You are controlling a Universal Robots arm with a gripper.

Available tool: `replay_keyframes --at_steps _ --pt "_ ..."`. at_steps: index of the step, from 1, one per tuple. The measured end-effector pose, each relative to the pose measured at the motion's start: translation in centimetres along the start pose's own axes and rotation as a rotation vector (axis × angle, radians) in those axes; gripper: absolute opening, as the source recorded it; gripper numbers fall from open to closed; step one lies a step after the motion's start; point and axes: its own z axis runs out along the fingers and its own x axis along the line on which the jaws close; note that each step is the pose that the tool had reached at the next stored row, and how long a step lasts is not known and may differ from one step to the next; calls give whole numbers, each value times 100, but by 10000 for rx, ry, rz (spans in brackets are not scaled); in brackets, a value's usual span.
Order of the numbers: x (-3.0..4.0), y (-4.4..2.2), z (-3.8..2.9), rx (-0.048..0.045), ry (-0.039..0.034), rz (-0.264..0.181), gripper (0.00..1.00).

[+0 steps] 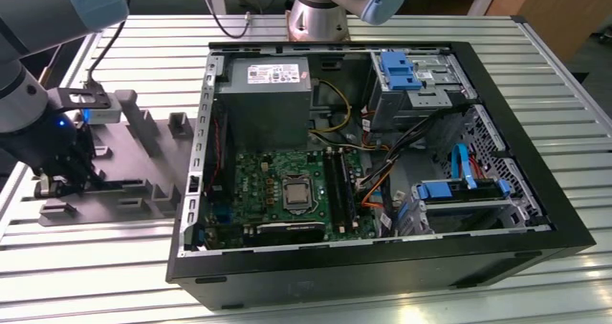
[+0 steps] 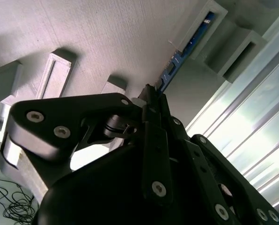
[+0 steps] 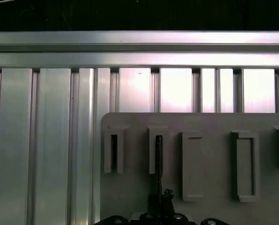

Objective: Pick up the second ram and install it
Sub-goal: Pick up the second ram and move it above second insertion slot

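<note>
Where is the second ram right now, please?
The second ram sits in a slot of the grey tray, on the exterior view's left beside the computer case, at the gripper.

The desk [image 1: 96, 267] is a ribbed aluminium top of long silver slats, seen in both wrist views too [image 3: 50, 140] [image 2: 252, 117]. In the exterior view, a grey plastic tray [image 1: 143, 159] with raised blocks lies flat on it out at nine o'clock. An open black computer case [image 1: 383, 274] lies on its side across the centre and over toward three o'clock, just beside the tray. The robot arm's base [image 1: 319, 19] stands at twelve o'clock.
</note>
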Motion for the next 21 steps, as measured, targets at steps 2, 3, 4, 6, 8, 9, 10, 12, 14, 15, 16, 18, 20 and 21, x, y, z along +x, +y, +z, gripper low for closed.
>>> replay_keyframes --at_steps 2,3,4,6,8,9,10,12,14,15,16,18,20,21 --pt "-1 -1 -41 1 -1 0 14" --pt "-1 -1 -63 0 0 0 14" --pt "-1 -1 -87 0 0 0 14" --pt "-2 -1 -130 1 0 0 14" --pt "-3 -1 -171 0 0 0 14" --pt "-3 -1 -184 0 0 0 14" --pt "-3 -2 -189 1 0 0 14" --pt "-3 -2 -188 3 -2 0 14" --pt "-3 -2 -190 1 -1 0 14" --pt "-3 -2 -191 1 -1 0 14" --pt "-3 -2 -191 1 -1 0 14" --pt "-3 -1 -192 0 -4 0 14" --pt "-3 -2 -192 0 -5 0 14" --pt "-3 -2 -192 0 -6 0 14"
